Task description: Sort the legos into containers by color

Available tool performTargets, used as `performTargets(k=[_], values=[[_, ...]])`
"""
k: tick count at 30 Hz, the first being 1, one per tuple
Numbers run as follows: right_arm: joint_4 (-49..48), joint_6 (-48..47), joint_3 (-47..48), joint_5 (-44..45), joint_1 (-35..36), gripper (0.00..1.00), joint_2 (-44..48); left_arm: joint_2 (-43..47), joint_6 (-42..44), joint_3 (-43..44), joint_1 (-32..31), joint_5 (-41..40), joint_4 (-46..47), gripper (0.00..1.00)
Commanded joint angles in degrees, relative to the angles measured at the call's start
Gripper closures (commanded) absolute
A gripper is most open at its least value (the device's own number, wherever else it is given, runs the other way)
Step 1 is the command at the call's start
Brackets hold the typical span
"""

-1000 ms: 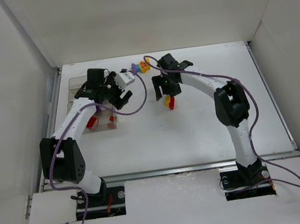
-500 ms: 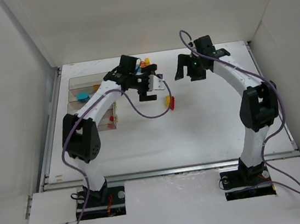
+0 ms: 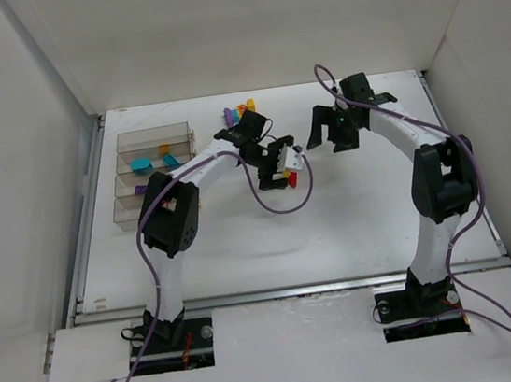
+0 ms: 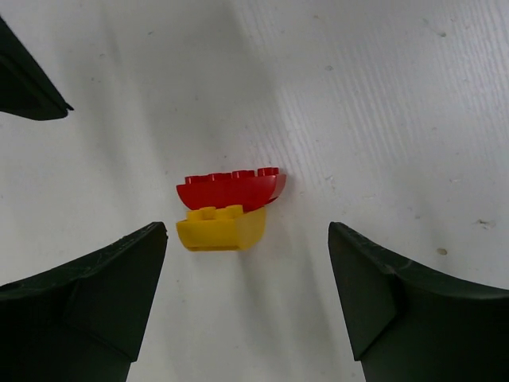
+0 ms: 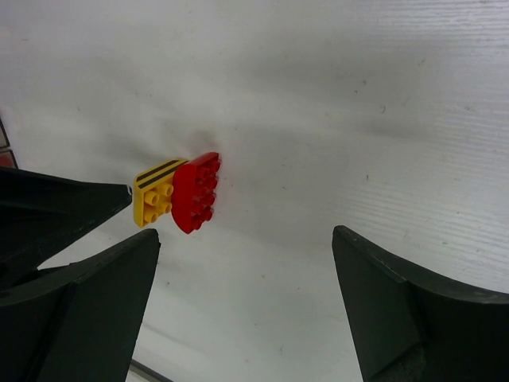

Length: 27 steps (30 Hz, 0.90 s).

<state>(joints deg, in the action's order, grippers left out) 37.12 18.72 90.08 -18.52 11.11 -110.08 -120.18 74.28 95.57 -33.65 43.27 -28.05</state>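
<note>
A red lego [image 4: 231, 189] and a yellow lego [image 4: 221, 227] lie touching on the white table; they also show as the red lego [image 5: 196, 191] and yellow lego [image 5: 155, 203]. My left gripper [image 4: 248, 239] hovers over the pair, open, with nothing between its fingers; from above the left gripper [image 3: 279, 167] covers most of the pair. My right gripper [image 3: 335, 135] hangs open and empty a little to the right. The containers [image 3: 126, 208] stand at the left, holding cyan [image 3: 142, 163], yellow and purple legos. More loose legos [image 3: 240, 112] lie at the back.
The left arm stretches from the containers across to the table's middle. White walls close in the table on the left, back and right. The left gripper's dark finger [image 5: 56, 207] shows at the left edge of the right wrist view.
The left arm swung right from the containers to hover over the red and yellow pair. The right gripper left that pair, moving back and right, and opened wider.
</note>
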Motion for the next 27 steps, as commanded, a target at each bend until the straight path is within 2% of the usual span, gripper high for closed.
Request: performTargets(k=[1, 5, 14, 17, 18, 22, 27], values=[[-3.11, -1.84, 0.09, -1.78, -0.04, 0.05, 2.07, 0.04, -4.75, 2.87, -0.01, 0.60, 3.53, 0.21], [-3.11, -1.85, -0.43, -1.78, -0.04, 0.06, 1.54, -1.28, -8.26, 2.87, -0.54, -1.51, 5.47, 0.29], [-3.11, -2.89, -0.43, -2.31, -0.04, 0.06, 1.54, -2.95, -8.80, 2.87, -1.07, -3.63, 7.22, 0.42], [-2.58, -2.90, -0.43, -2.31, -0.04, 0.08, 1.54, -3.48, -8.80, 3.48, -1.07, -3.63, 7.22, 0.54], [-2.58, -2.90, -0.43, -2.31, -0.04, 0.08, 1.54, -3.48, -9.41, 3.48, -1.07, -4.15, 6.70, 0.67], [-2.58, -3.42, -0.43, -2.31, -0.04, 0.08, 1.02, -2.95, -10.03, 4.01, -1.07, -4.15, 5.38, 1.00], [-3.28, -4.74, -0.43, -7.11, -1.09, 0.06, 1.54, 2.82, -12.92, 2.52, -0.02, -4.94, 5.90, 1.00]])
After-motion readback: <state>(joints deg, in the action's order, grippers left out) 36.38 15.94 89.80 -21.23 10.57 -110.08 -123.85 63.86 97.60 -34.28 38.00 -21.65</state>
